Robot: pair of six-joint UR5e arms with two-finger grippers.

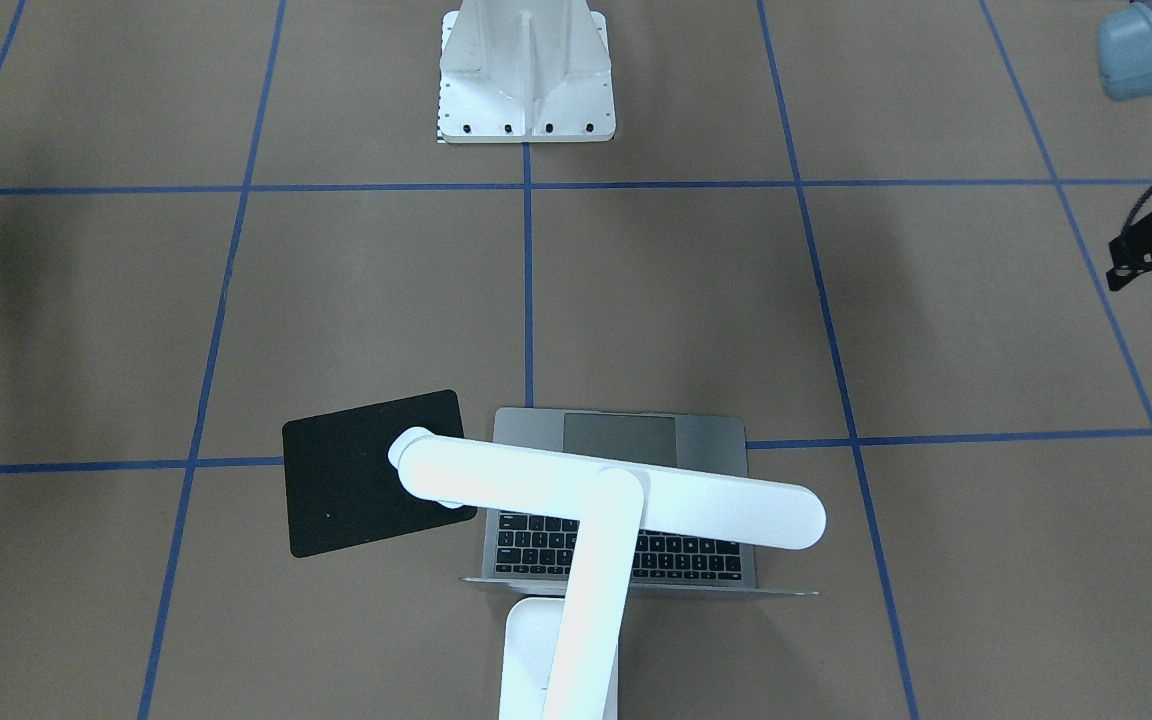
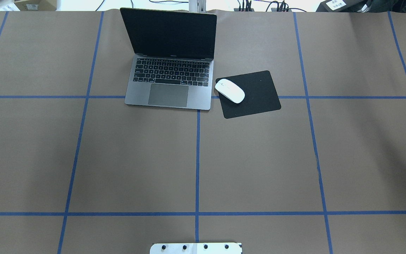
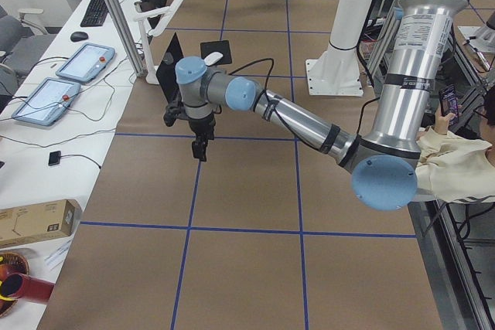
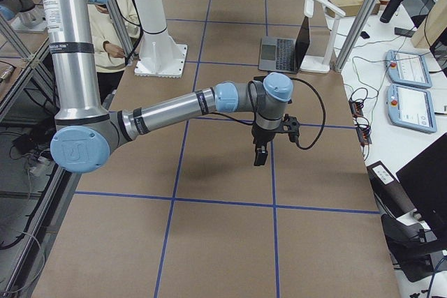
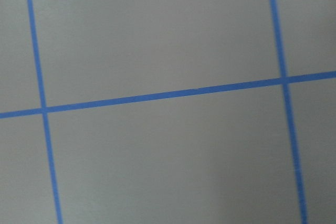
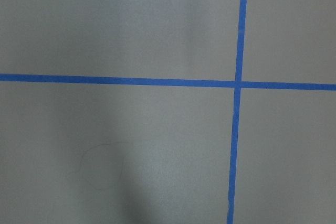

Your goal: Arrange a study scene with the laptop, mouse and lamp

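The laptop (image 2: 171,70) stands open at the table's far edge, its screen dark. The white mouse (image 2: 229,90) lies on the black mouse pad (image 2: 256,93) just right of the laptop. The lamp (image 1: 616,495) stands behind the laptop, and its bar head reaches over the keyboard and hides the mouse in the front view. My left gripper (image 3: 200,148) hangs pointing down over bare table, far from these things. My right gripper (image 4: 259,156) does the same on the other side. I cannot tell whether either is open or shut. The wrist views show only table and blue tape.
The white bolted pedestal (image 1: 526,80) stands at the robot's side of the table. A side bench with control tablets (image 3: 85,63) runs beyond the table's far edge. A seated person (image 3: 456,160) is next to the robot base.
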